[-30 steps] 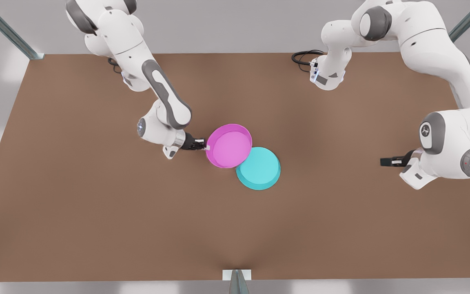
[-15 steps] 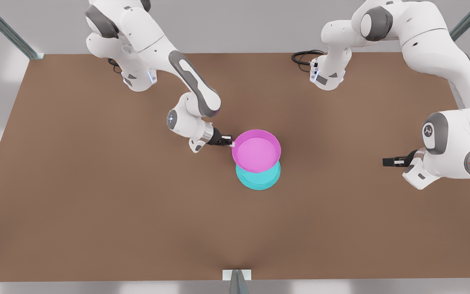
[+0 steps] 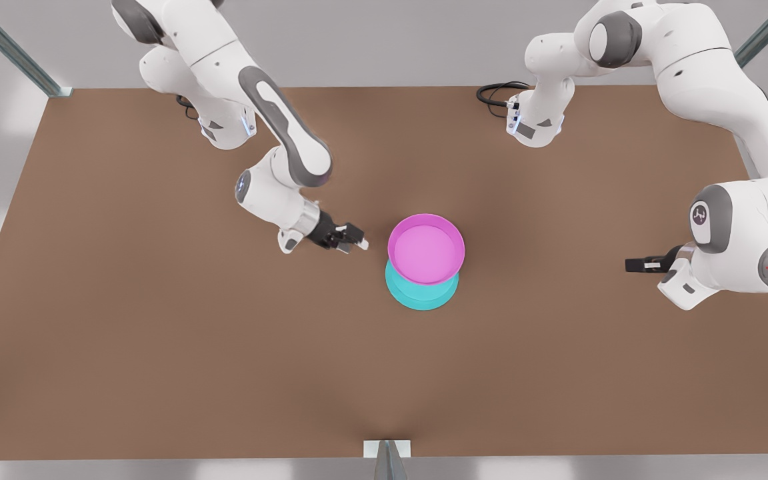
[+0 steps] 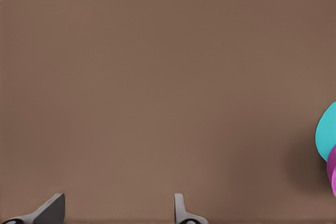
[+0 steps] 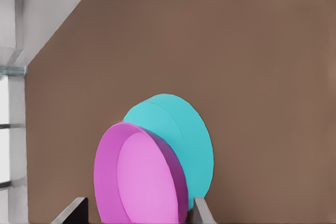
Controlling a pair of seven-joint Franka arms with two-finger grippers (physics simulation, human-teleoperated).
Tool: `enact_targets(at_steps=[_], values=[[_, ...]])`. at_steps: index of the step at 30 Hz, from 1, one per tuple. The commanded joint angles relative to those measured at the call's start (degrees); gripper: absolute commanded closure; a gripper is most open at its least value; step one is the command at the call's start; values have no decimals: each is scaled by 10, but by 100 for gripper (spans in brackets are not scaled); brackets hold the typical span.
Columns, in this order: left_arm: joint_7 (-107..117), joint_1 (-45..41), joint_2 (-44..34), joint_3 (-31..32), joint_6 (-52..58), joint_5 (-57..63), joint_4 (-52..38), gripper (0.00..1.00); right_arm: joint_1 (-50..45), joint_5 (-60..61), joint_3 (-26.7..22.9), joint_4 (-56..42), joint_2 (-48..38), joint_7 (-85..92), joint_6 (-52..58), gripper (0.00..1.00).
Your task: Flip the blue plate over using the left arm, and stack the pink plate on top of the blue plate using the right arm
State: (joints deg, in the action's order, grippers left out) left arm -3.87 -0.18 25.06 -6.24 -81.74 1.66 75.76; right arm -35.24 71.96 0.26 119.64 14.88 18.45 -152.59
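Pink round plastic plate [image 3: 426,248] sat rim-up atop turquoise round plate [image 3: 422,293], mid brown desk [image 3: 157,333] | right tool [image 3: 355,241] released, just beside pink rim | left tool [image 3: 631,265] spread, empty, well apart, waiting

No readable text, labels, brands or numbers on plates, arms or table.
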Motion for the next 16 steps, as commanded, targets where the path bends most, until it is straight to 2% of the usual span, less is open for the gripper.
enact_targets(at_steps=[1, 3, 4, 7, 8, 9, 10, 11, 12, 16], values=[[0, 0, 0, 0, 0, 0, 0, 0, 7, 0, 0, 2, -2, 11, 1, 0], [0, 0, -1, 1, 0, -1, -4, 0, 57, -9, 0, 27, -21, 70, 7, 0], [0, -1, -2, 3, -2, 1, -5, 0, 90, -67, 0, 28, -27, 89, 31, 0], [-5, -7, -11, 8, -21, 2, -14, 0, 261, -441, -9, -7, -84, 92, 255, 0], [-9, -7, -11, 8, -21, 2, -16, 0, 285, -522, -19, -42, -84, 82, 328, 0], [-11, -8, -11, 8, -21, 2, -16, 0, 294, -620, -49, -119, -82, 29, 449, 0], [-11, -8, -12, 9, -22, 2, -17, 0, 297, -673, -50, -168, -81, -10, 513, 0], [-11, -8, -11, 11, -21, 2, -21, 0, 313, -696, -51, -229, -82, -133, 590, 0], [-11, -8, -12, 12, -21, 2, -21, 0, 315, -763, -51, -255, -84, -183, 598, 0], [-12, -8, -13, 12, -21, 2, -21, 0, 326, -747, -49, -251, -81, -182, 579, 0]])
